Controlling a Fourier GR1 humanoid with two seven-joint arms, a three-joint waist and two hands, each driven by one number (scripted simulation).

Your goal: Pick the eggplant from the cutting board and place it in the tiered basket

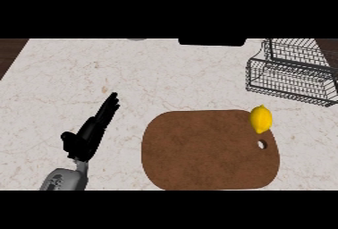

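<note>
Pale marble counter [165,80], brown cutting board [204,152]

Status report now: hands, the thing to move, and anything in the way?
Left hand open, fingers straight, left of cutting board. Right hand not in view. No eggplant seen; only a lemon at board's right edge. Tiered basket far right, path unobstructed.

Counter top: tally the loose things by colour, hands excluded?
Brown: 1, the cutting board
Yellow: 1, the lemon at the board's right edge
Black wire: 1, the tiered basket
Purple: 0, no eggplant in view
Black: 1, the object at the counter's far edge
Grey: 1, the object at the counter's far edge
Total: 5
</note>
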